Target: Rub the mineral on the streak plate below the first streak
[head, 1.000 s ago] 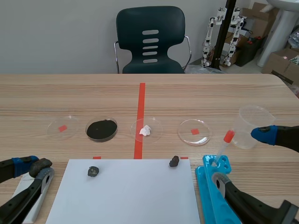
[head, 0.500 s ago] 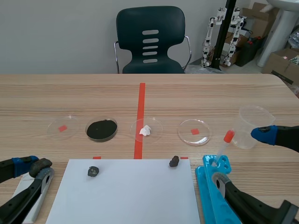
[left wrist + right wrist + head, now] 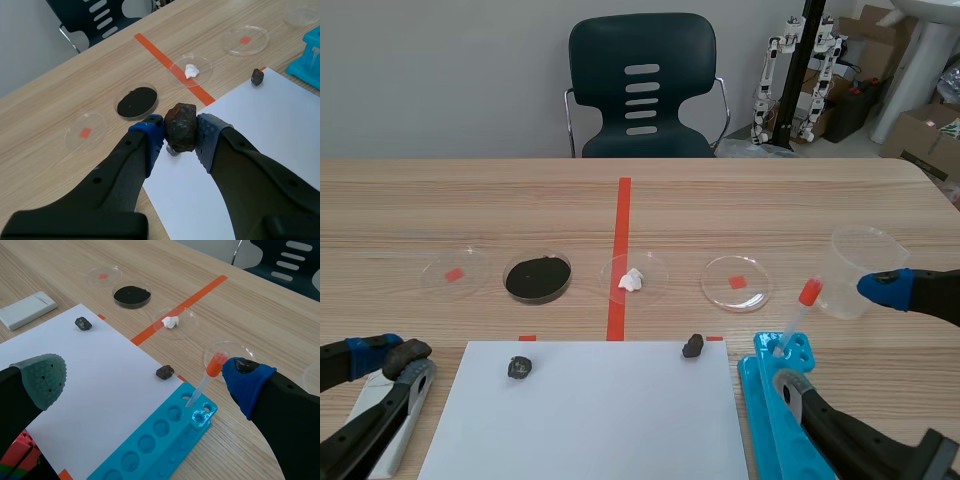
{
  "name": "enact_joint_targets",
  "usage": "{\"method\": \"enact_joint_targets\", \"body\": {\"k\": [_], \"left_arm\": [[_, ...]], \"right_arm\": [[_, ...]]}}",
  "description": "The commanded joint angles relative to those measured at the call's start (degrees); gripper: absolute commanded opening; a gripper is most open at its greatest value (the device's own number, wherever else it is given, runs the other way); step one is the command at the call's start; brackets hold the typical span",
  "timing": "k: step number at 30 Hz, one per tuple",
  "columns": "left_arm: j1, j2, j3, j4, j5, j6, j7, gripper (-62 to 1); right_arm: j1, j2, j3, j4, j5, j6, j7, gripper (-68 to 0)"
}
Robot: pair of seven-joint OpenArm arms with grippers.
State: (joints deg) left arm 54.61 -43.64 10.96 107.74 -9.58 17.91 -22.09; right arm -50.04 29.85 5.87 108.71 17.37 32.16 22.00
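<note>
My left gripper (image 3: 180, 132) is shut on a dark brown mineral (image 3: 181, 126), held up just left of a white paper sheet (image 3: 250, 130). In the scene view that gripper (image 3: 395, 362) sits at the table's near left, over a white streak plate (image 3: 368, 407) that its finger partly hides. The plate (image 3: 27, 303) lies flat beside the paper; I see no streak on it. My right gripper (image 3: 146, 377) is open and empty over the blue rack at the paper's right.
Two small dark minerals (image 3: 519, 367) (image 3: 693, 346) lie on the paper (image 3: 590, 420). Behind it stand several petri dishes: one with a red mark (image 3: 454, 273), black powder (image 3: 537, 277), white bits (image 3: 633, 279), another marked (image 3: 736, 282). A blue rack (image 3: 775, 410) with a dropper (image 3: 798, 308) and a plastic cup (image 3: 863, 258) are at right.
</note>
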Motion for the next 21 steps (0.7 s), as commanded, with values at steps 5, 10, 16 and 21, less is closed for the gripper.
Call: {"method": "enact_joint_targets", "body": {"k": [5,10,16,21], "left_arm": [[-0.4,0.9,0.2,0.7,-2.2,0.1,0.2,-53.9],[-0.9,0.9,0.2,0.7,-6.7,0.1,6.3,-53.9],[-7.0,1.0,0.2,0.7,-13.4,0.1,29.9,-53.9],[-13.6,3.1,0.1,0.7,-14.9,0.2,48.2,-53.9]], "right_arm": [[0.5,0.0,0.0,0.9,0.8,0.0,0.9,0.4],[0.5,0.0,0.0,0.9,0.8,0.0,0.9,0.4],[0.5,0.0,0.0,0.9,0.8,0.0,0.9,0.4],[0.5,0.0,0.0,0.9,0.8,0.0,0.9,0.4]]}}
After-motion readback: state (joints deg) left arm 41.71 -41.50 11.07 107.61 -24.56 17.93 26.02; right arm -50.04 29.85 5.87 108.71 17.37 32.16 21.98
